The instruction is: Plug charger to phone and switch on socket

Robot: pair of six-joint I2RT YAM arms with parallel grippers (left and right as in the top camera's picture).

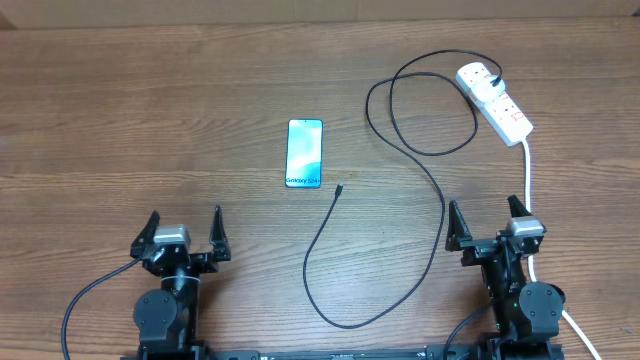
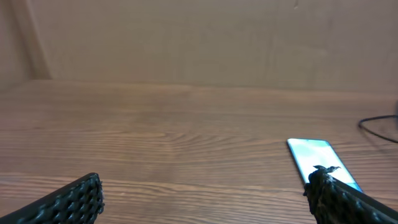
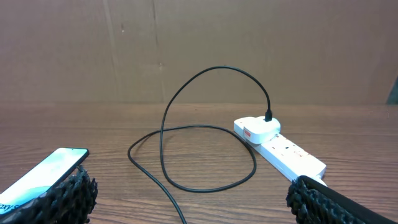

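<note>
The phone point(image 1: 305, 153) lies flat at mid-table, its blue-teal screen up. It also shows in the left wrist view point(image 2: 317, 158) and the right wrist view point(image 3: 46, 168). The charger's black cable point(image 1: 440, 200) loops across the table, and its small free plug point(image 1: 339, 190) lies just right of the phone's near end, apart from it. The cable's other end enters a white adapter point(image 3: 258, 129) seated in the white socket strip point(image 1: 497, 103) at the far right. My left gripper point(image 1: 185, 222) and right gripper point(image 1: 483, 215) are open and empty at the near edge.
The strip's thick white cord point(image 1: 528, 175) runs down the right side past my right arm. A brown cardboard wall point(image 3: 199, 50) closes the back of the table. Bare wood grain lies in front of the left gripper point(image 2: 202, 199).
</note>
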